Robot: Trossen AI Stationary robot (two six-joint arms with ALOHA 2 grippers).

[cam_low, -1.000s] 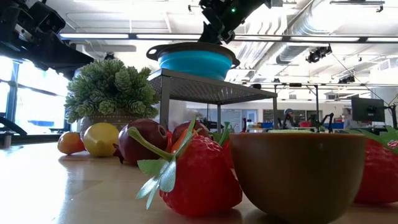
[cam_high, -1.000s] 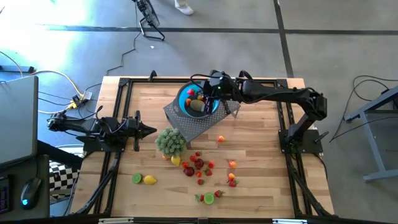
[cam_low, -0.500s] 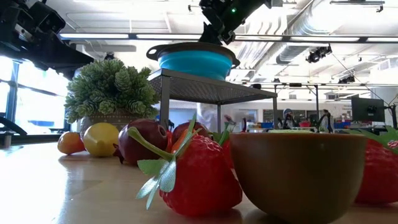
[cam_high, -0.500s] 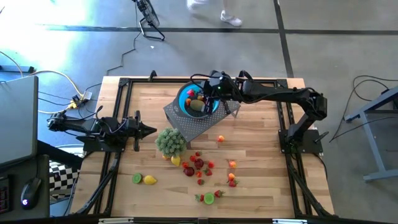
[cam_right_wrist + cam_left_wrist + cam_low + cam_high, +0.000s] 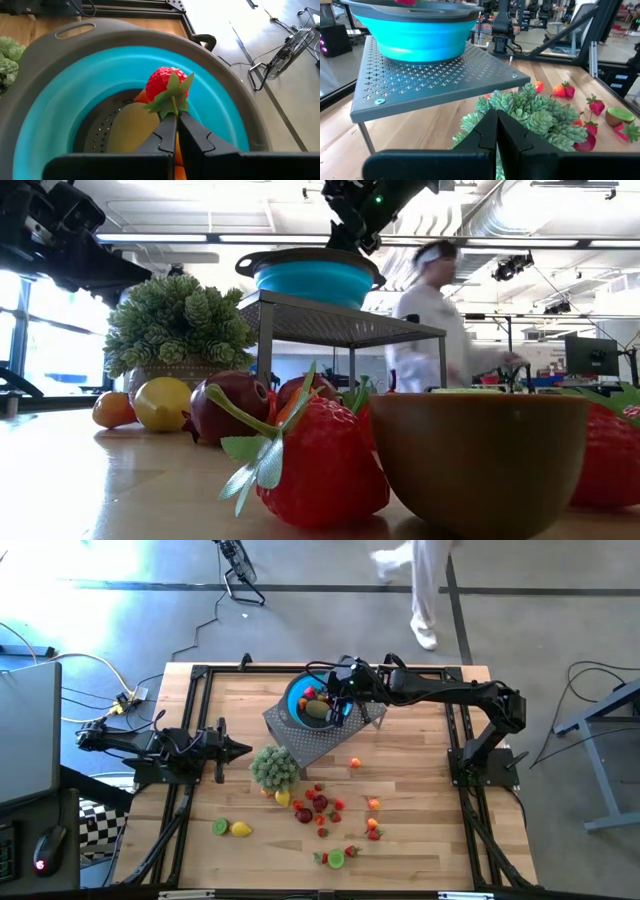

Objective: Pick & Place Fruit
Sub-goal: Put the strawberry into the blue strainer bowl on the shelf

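- High view: the right gripper (image 5: 335, 692) hangs over the blue bowl (image 5: 296, 700), which sits on a grey perforated stand (image 5: 312, 743) near the table's (image 5: 420, 790) far edge. A few fruit pieces already lie in the bowl; the rest of the fruit (image 5: 322, 804) is scattered on the wood in front of the stand, with a lime half (image 5: 220, 826) and a lemon (image 5: 241, 829) off to the left side. A green plant (image 5: 273, 766) stands just beside the stand. The left gripper (image 5: 240, 749) waits at the table's left edge, pointing at the plant. A person in white (image 5: 420, 585) walks on the floor beyond the table.
- Low view: a strawberry (image 5: 322, 465) and a brown bowl-shaped piece (image 5: 478, 455) sit up close, with a lemon (image 5: 162, 402) and dark red fruit (image 5: 232, 406) further back under the plant. The bowl is up on the stand, the right arm above it — the person is a blur behind.
- Left wrist view: fingers (image 5: 507, 135) pressed together, holding nothing, with plant, stand and bowl ahead.
- Right wrist view: fingers (image 5: 165, 134) pinched on the green stem of a strawberry (image 5: 167, 83), which dangles inside the bowl above a yellowish-green piece (image 5: 135, 123).
- No brand, label or writing I can read anywhere.
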